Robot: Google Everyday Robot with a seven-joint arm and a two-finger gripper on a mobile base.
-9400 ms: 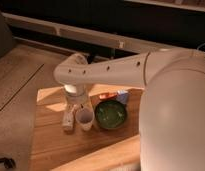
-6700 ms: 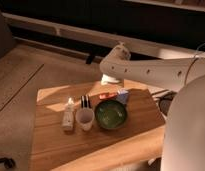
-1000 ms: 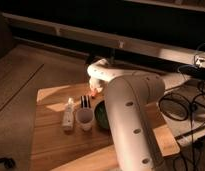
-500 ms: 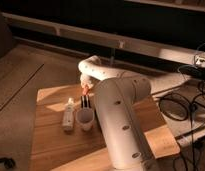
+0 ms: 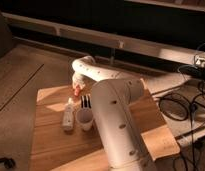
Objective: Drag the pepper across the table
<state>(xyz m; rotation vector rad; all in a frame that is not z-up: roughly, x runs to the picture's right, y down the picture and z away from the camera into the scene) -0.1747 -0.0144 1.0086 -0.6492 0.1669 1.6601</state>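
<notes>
A lab or test space is showing here: a small plank counter is standing alone on bare flooring, cables are coiling at right, and the gripper is hanging at its far edge.

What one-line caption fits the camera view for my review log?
Robot arm reaches over the table, its gripper at the pepper near the far edge, beyond a white cup and a bottle.

White hand above the light brown, grained surface; red-orange pepper beneath it; white cup nearby.
</notes>
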